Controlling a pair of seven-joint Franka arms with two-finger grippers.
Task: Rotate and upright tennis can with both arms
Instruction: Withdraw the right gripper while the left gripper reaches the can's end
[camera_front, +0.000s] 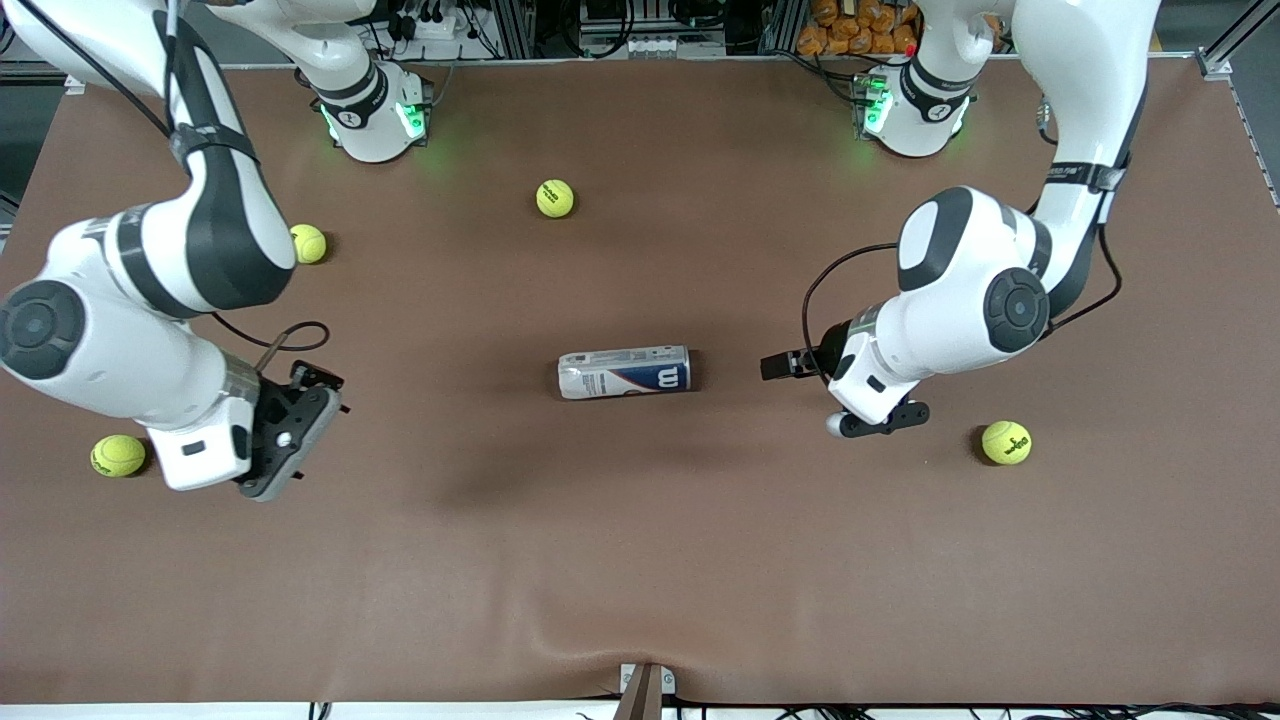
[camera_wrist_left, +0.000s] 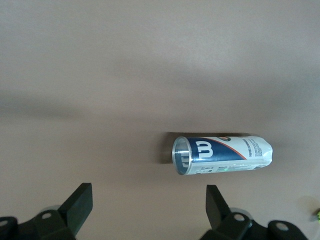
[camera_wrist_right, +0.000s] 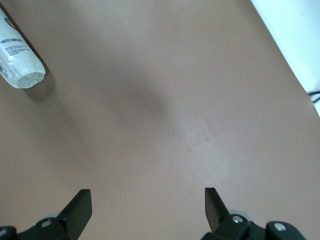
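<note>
The tennis can (camera_front: 625, 372) lies on its side at the middle of the brown table, its dark-blue "W" end toward the left arm's end. My left gripper (camera_front: 880, 420) hovers over the table beside that end, apart from the can, open and empty. In the left wrist view the tennis can (camera_wrist_left: 222, 155) shows its rim ahead of the open left gripper (camera_wrist_left: 147, 195). My right gripper (camera_front: 290, 435) is open and empty over the table toward the right arm's end, well away from the can. The right wrist view shows the open right gripper (camera_wrist_right: 147, 196) and the tennis can's (camera_wrist_right: 17, 60) clear end.
Several yellow-green tennis balls lie loose: one (camera_front: 555, 198) between the bases, one (camera_front: 308, 243) by the right arm's elbow, one (camera_front: 118, 455) beside the right wrist, one (camera_front: 1006, 442) beside the left gripper. The table's front edge (camera_wrist_right: 295, 40) shows in the right wrist view.
</note>
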